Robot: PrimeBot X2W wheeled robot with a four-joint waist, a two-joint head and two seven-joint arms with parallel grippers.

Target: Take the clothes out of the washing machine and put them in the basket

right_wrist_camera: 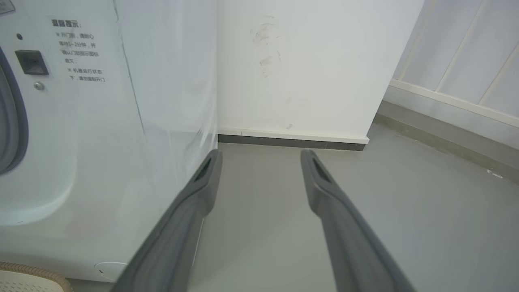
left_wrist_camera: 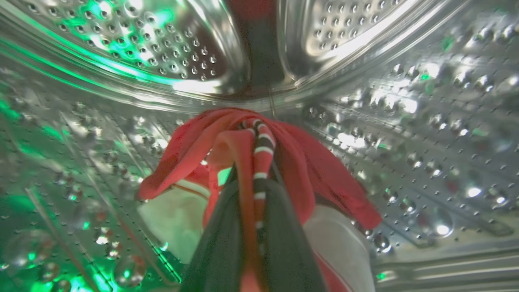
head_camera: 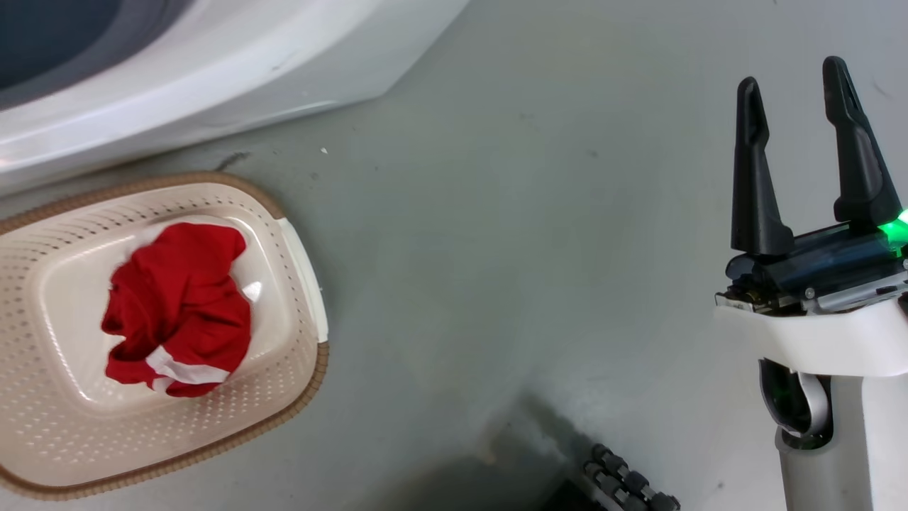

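head view: the basket (head_camera: 287,333) sits on the grey floor (head_camera: 496,248), well to the left of the right gripper (head_camera: 793,79) and just below the white front of the washing machine (head_camera: 213,78). one crumpled red garment (head_camera: 181,305) with a white stripe lies in the middle of the basket, so half the job looks done. the right gripper's jaws stand wide apart with nothing between them, over bare floor.

left wrist view: the left gripper (left_wrist_camera: 255,178) is inside the perforated steel drum (left_wrist_camera: 425,121). its two dark fingers rise close together, pinched on the second garment (left_wrist_camera: 320,170). the red-and-white patterned band runs straight up between the jaws, and red cloth spills over to either side of them and just beyond the tips. pale fabric hangs low on both sides of the fingers. whether the cloth has lifted off the drum wall cannot be told.

right wrist view: the right gripper's jaws are wide and empty. the washing machine's front and side stand to the left of them, a white wall (right_wrist_camera: 304,61) ahead, and floor beneath and between them. a bit of the basket's woven rim shows at the lower left, beside the left finger.

as i judge it, what is left is to draw the gripped piece out through the porthole, carry it over the basket and let go.
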